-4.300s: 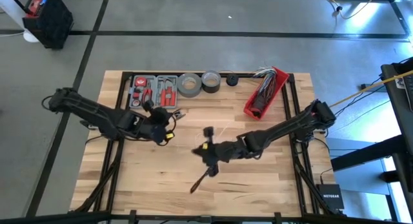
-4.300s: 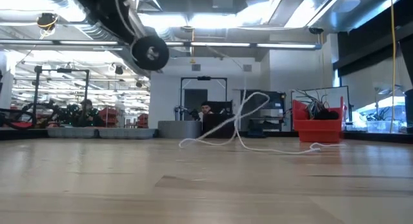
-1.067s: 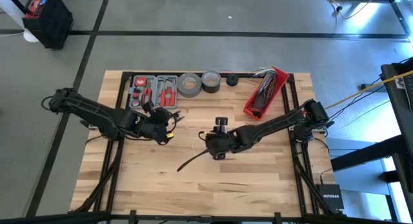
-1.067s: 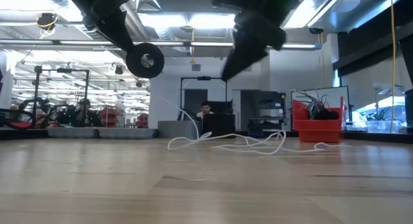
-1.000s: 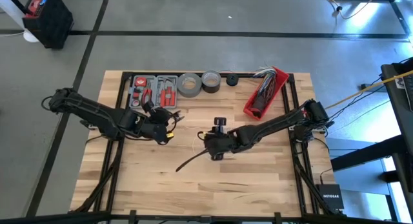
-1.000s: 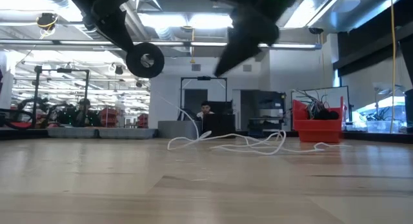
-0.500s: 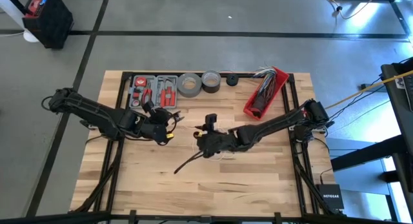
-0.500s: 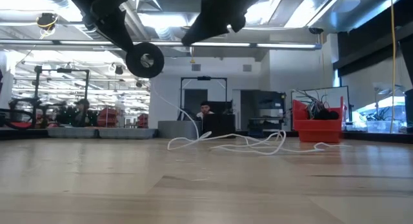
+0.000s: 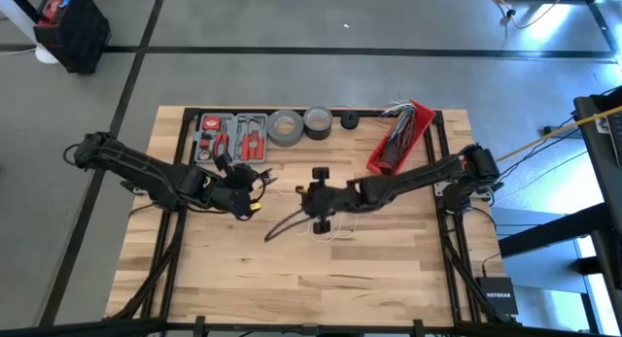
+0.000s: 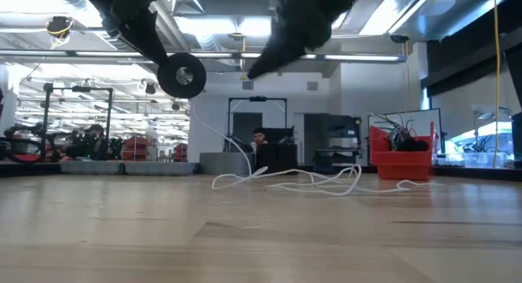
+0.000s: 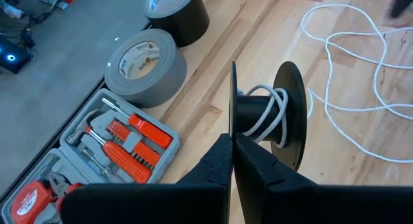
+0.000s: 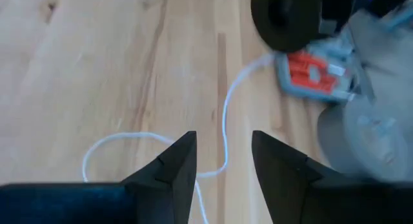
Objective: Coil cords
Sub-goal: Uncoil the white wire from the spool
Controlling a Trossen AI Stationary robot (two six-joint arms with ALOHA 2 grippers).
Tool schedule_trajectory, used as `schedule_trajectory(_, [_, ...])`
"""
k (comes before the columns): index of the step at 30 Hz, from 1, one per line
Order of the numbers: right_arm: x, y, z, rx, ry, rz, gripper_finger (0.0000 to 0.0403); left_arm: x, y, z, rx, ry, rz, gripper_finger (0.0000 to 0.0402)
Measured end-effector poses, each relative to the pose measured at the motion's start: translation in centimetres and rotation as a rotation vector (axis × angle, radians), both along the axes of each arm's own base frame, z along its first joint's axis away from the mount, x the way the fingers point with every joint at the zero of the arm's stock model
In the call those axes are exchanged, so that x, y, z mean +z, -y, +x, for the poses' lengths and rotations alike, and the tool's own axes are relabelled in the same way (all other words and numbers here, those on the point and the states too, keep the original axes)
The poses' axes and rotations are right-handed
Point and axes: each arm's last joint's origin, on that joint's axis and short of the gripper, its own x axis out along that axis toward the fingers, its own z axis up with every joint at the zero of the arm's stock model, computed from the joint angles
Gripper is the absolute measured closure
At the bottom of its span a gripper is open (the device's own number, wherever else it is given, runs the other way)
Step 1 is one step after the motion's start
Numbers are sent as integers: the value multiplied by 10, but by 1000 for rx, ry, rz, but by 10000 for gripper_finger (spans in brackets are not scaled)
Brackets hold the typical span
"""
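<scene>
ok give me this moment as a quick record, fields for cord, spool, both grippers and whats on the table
cord: thin white cord, a few turns on the spool, the rest loose on the table
spool: black spool, held off the table
left gripper: left gripper shut on the spool's flange
right gripper: right gripper open above the loose cord, holding nothing
also there: tool kit, two tape rolls, red bin

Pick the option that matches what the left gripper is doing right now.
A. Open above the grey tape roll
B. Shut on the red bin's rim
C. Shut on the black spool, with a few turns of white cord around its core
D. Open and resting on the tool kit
C: in the left wrist view the left gripper is shut on a flange of the black spool, and the white cord wraps its core, then trails onto the table.
</scene>
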Motion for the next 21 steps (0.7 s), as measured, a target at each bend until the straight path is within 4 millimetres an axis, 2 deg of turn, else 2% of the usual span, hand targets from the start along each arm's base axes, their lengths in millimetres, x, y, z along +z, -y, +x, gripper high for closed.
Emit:
schedule_trajectory(5, [-21, 34, -8, -65, 3, 87, 249, 0, 0, 0, 0, 0, 0, 396])
schedule_trajectory(8, [-32, 48, -10, -72, 29, 174, 249, 0, 0, 0, 1, 1, 0, 396])
schedule_trajectory(12, [-25, 52, -3, -12, 181, 297, 249, 0, 0, 1, 1, 7, -2, 396])
schedule_trajectory(15, [-24, 50, 0, 19, 242, 326, 249, 2, 1, 3, -7, 28, -4, 396])
schedule_trajectory(18, [-28, 49, 3, 12, 272, 348, 249, 5, 4, 8, -48, 70, 7, 396])
schedule_trajectory(21, [-41, 50, 7, -11, 255, 356, 249, 10, 9, 12, -100, 110, 22, 396])
